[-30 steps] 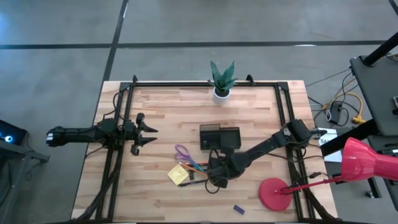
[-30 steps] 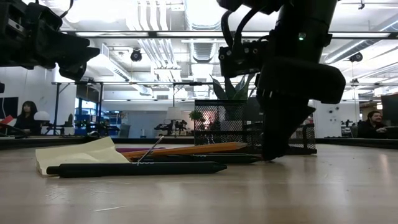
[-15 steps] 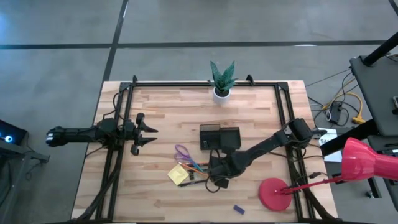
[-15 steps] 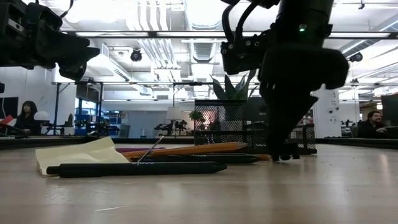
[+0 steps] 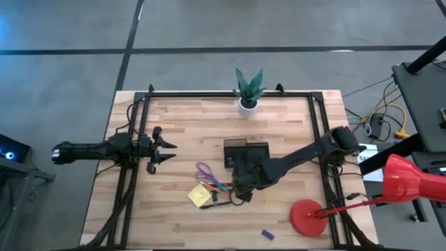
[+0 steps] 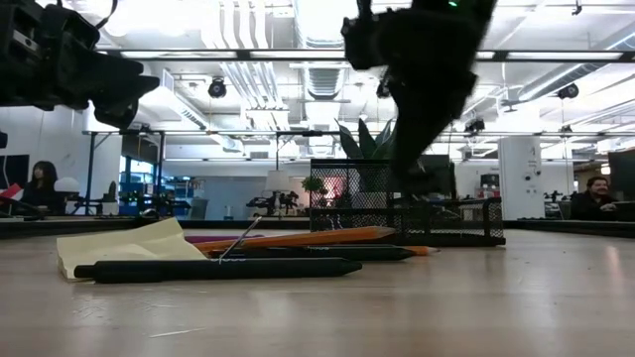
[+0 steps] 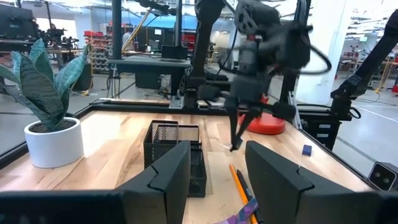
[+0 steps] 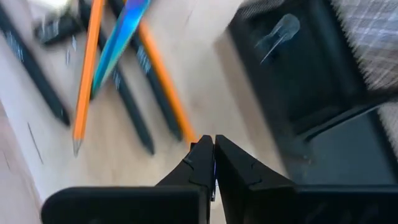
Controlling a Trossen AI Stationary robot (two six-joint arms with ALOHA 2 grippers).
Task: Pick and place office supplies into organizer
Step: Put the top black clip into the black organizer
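The black mesh organizer (image 5: 246,153) stands at mid table. In front of it lie orange and black pens (image 5: 221,187), a yellow sticky-note pad (image 5: 200,196) and purple-handled scissors (image 5: 203,170). A small blue block (image 5: 267,234) rests near the front edge. My right gripper (image 8: 213,152) is shut and points steeply down. It hangs above the table by the pens' right ends, in front of the organizer (image 6: 407,203). A sliver of something small and thin shows between its fingertips. My left gripper (image 7: 217,168) stays open and level at the table's left side.
A potted plant (image 5: 249,90) stands at the far edge behind the organizer. A red lamp's round base (image 5: 310,216) sits at the front right. In the low view, people sit in the room beyond the table (image 6: 45,183).
My right gripper has risen from the tabletop beside the pens' right ends and now hangs clear above it. It has drifted a little toward the organizer. The pens, pad and scissors lie where they were.
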